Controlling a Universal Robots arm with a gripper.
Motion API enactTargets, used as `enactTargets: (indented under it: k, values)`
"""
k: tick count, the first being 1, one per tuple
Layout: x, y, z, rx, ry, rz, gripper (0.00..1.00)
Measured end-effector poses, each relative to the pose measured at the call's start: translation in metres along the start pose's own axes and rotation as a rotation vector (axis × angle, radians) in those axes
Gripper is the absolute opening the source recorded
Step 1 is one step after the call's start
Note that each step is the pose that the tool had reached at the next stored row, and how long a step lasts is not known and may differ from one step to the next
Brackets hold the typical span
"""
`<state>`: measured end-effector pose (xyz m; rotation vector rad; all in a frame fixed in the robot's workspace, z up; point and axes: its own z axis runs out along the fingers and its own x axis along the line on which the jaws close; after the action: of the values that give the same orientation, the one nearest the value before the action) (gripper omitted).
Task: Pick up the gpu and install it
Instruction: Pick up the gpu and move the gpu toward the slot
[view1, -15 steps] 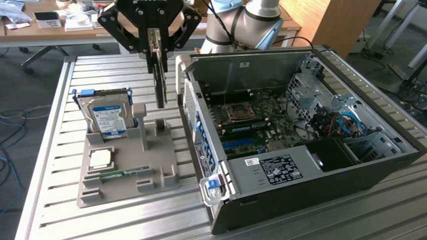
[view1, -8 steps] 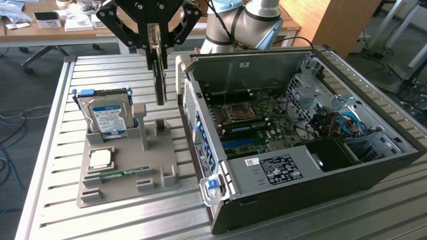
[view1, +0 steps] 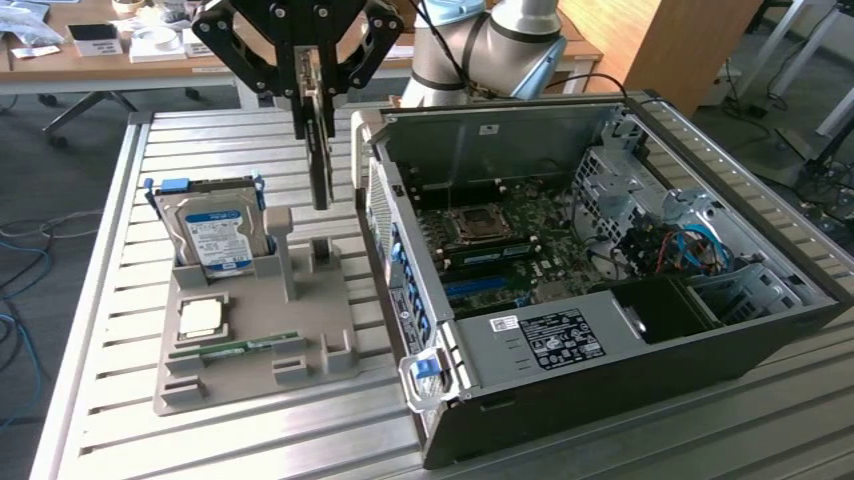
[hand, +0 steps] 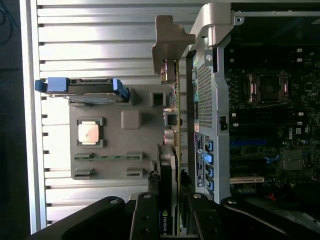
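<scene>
I think this is a robot lab inside an office. I am a robot arm (view1: 514, 45), and my hand (view1: 316, 105) holds a gpu (view1: 320, 170), which is a computer part. I work at a metal table (view1: 94, 400) made of long slats. On it sit an open computer case (view1: 747, 350) and a grey holder (view1: 247, 385) with more computer parts. Farther back are wooden desks (view1: 134, 68) with small boxes (view1: 96, 38) on them. Loose cables (view1: 20, 238) lie on the grey floor (view1: 67, 170).
</scene>
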<state>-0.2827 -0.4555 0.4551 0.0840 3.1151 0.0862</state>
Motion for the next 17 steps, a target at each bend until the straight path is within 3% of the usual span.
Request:
enactTargets:
  k: [7,17]
  values:
    - [0.0,0.0002,-0.0024,0.0,0.0,0.0,0.27]
    - [0.0,0.001,-0.0184,-0.0001,-0.0001,0.0,0.27]
